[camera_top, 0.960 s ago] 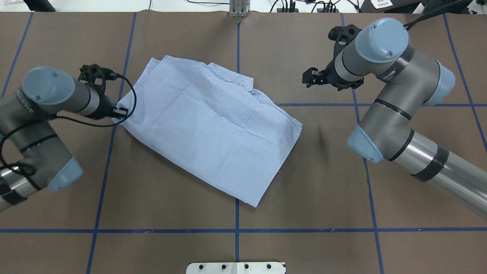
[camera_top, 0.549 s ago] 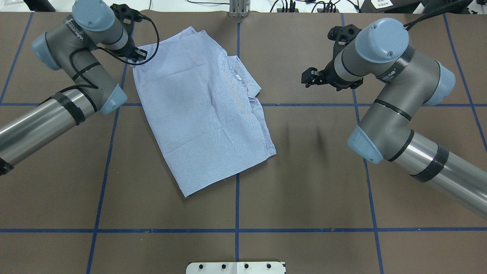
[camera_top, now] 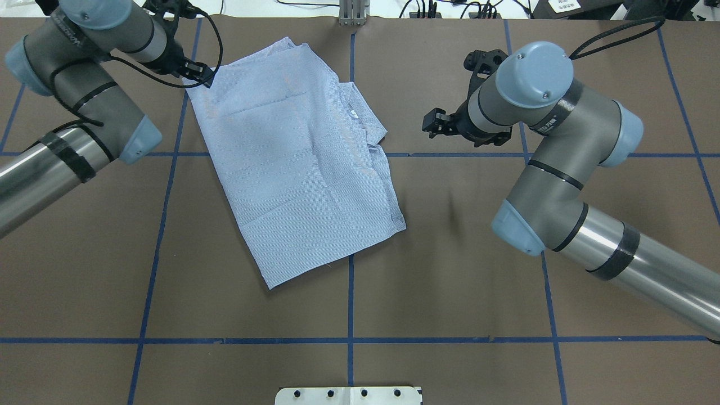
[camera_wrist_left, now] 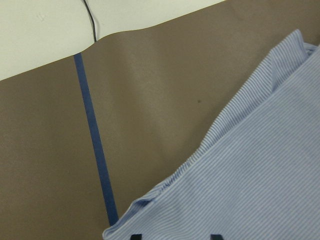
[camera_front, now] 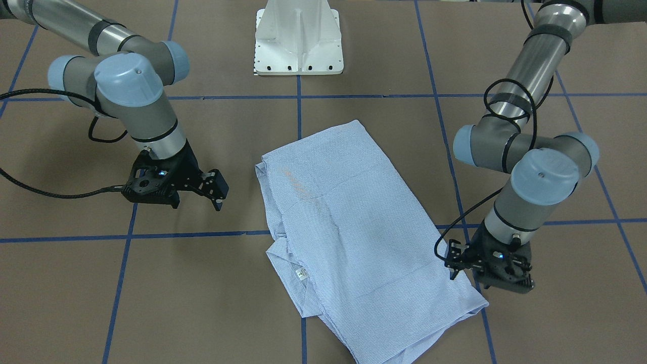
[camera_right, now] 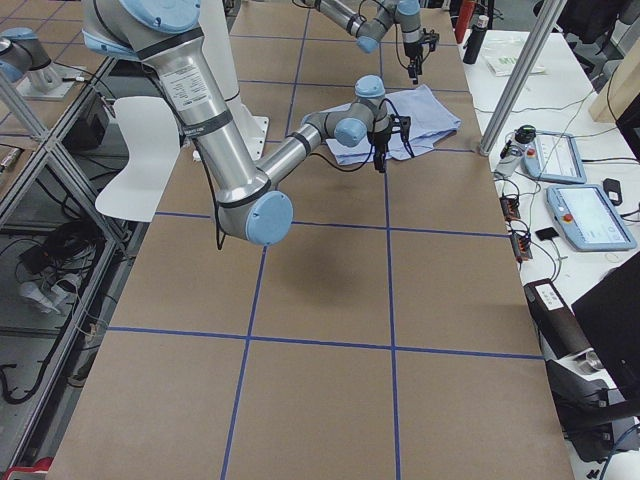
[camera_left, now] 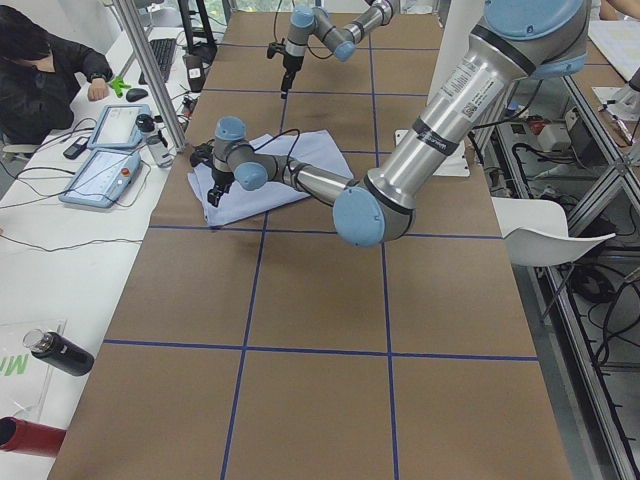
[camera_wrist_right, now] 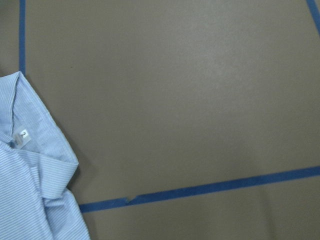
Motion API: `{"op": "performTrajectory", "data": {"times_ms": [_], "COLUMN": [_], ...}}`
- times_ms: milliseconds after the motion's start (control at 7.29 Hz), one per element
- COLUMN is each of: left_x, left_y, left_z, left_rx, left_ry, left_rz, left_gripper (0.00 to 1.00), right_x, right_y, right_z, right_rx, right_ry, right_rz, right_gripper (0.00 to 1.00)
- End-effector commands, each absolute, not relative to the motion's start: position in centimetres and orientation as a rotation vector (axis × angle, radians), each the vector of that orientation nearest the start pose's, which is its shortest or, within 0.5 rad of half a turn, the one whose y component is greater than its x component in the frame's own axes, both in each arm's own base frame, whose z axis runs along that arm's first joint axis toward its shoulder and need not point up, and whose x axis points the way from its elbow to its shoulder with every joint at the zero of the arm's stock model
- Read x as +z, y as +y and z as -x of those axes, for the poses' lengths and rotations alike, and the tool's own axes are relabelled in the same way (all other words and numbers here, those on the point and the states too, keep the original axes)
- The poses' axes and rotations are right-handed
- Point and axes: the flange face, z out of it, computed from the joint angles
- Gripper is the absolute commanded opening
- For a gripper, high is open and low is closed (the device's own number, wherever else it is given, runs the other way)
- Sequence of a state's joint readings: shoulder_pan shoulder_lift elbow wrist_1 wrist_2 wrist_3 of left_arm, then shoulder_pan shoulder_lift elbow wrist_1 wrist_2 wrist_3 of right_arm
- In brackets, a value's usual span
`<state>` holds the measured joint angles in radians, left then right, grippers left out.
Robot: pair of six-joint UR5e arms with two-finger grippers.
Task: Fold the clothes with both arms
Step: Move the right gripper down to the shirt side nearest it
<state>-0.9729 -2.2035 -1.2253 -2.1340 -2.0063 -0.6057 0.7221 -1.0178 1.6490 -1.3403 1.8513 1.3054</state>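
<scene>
Left hand (camera_top: pixel 203 76) released at shirt (camera_top: pixel 298 163) corner; right hand (camera_top: pixel 431 125) spread, apart; shirt folded, collar rumpled.

Shirt (camera_top: pixel 298 163) mid-table (camera_top: pixel 450 281), left claw (camera_top: pixel 203 76) at its far left corner, right claw (camera_top: pixel 431 125) apart on its right

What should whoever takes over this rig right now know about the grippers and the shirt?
Left gripper: open, low over the far left corner of the light blue striped button-up shirt, not gripping it.
Right gripper: open, empty, above the bare brown paper-covered table beside the collar.
Shirt: flat, folded into a rough rectangle, sleeves out of sight, white neck label showing.
Left: probably squaring it up and one more fold.
</scene>
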Motion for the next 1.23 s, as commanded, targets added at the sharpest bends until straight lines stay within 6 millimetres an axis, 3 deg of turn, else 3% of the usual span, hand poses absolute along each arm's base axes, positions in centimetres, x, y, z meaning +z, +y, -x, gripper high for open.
{"op": "performTrajectory", "data": {"times_ms": [0,137,412,686,1097], "left_x": [36.6,36.2,35.4,35.1,35.2], "left_y": [-64.3,-64.0,-63.1,-62.6,-62.6], "left_z": [-33.5,-33.8,-34.8,-35.4,-35.4], "left_rx": [0.119,0.082,0.069,0.060,0.060], "left_ry": [0.891,0.907,0.928,0.938,0.937], "left_rz": [-0.445,-0.429,-0.418,-0.409,-0.407], "left_gripper": [1.00,1.00,1.00,1.00,1.00], "right_x": [26.0,25.9,25.4,26.2,26.8], "right_y": [-48.5,-46.4,-43.9,-41.9,-40.0], "right_z": [48.9,51.4,54.3,56.1,57.5], "right_rx": [0.422,0.457,0.513,0.515,0.514], "right_ry": [-0.913,-0.911,-0.861,-0.846,-0.836], "right_rz": [-0.078,-0.042,-0.021,-0.061,-0.065], "right_gripper": [0.98,0.95,0.93,0.92,0.74]}}
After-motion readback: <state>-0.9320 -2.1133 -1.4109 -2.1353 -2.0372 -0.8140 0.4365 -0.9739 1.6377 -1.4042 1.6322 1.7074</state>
